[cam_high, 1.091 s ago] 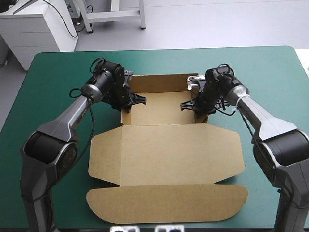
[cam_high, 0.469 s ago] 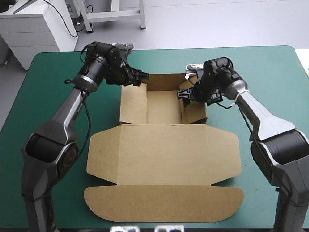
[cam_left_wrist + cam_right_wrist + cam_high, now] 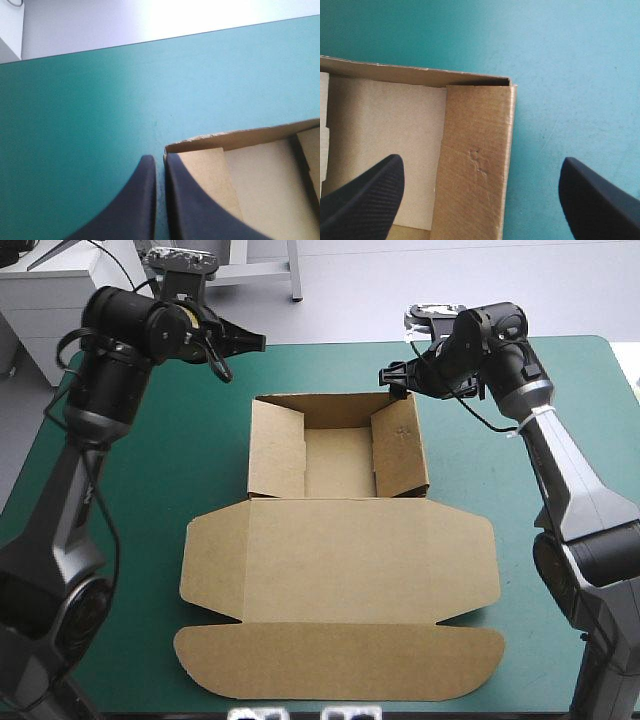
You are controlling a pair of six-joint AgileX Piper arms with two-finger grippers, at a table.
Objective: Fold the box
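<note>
Near the box (image 3: 340,540), left gripper (image 3: 159,159) all but closed, empty; right gripper (image 3: 481,162) wide apart, empty (box cropped in wrist views)

The box (image 3: 340,550) lies mid-surface (image 3: 130,490), its tray toward the far edge and its lid flat in front, reaching almost to the near edge. The left claw (image 3: 255,340) hangs beyond the tray's far left corner, apart from it. The right claw (image 3: 392,375) hangs over the far right corner, with the tray's right wall under it.
</note>
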